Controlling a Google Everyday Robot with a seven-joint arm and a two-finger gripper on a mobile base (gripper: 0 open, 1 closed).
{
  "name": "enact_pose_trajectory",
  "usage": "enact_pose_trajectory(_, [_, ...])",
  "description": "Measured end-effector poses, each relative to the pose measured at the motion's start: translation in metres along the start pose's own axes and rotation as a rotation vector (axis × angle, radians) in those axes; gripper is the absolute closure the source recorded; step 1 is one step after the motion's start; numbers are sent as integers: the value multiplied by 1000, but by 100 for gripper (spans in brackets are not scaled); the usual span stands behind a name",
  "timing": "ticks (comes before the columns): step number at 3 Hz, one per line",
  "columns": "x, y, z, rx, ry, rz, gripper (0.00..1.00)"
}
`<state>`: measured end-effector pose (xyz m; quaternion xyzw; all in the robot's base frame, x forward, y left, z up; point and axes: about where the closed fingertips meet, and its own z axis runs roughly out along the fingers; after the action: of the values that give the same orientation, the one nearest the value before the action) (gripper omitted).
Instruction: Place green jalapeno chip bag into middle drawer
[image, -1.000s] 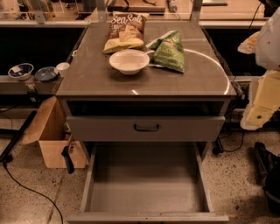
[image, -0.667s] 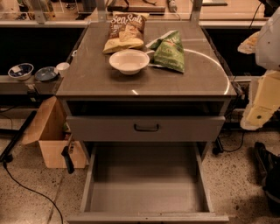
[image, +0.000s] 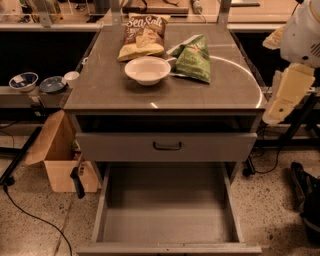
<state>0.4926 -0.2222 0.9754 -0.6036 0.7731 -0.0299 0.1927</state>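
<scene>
The green jalapeno chip bag (image: 192, 59) lies on the cabinet top, right of the white bowl (image: 147, 69) and touching its rim. The middle drawer (image: 167, 212) is pulled fully open low at the front, with a bare grey floor and nothing in it. My gripper (image: 278, 109) hangs at the right edge of the view, beside the cabinet's right front corner. It is apart from the bag and holds nothing that I can see.
A brown-and-yellow "Sea Salt" bag (image: 143, 35) lies behind the bowl. The closed drawer front with a black handle (image: 167, 146) sits above the open drawer. A cardboard box (image: 62, 157) stands on the floor at the left. Two small bowls (image: 37, 82) sit on a left shelf.
</scene>
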Motion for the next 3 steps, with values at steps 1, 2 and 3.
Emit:
enact_pose_trajectory(1, [-11,-27,6,14,-15,-24,0])
enact_pose_trajectory(2, [-26,-62,35,-21,-48,-36,0])
enact_pose_trajectory(3, [-26,-62,35,-21,-48,-36,0])
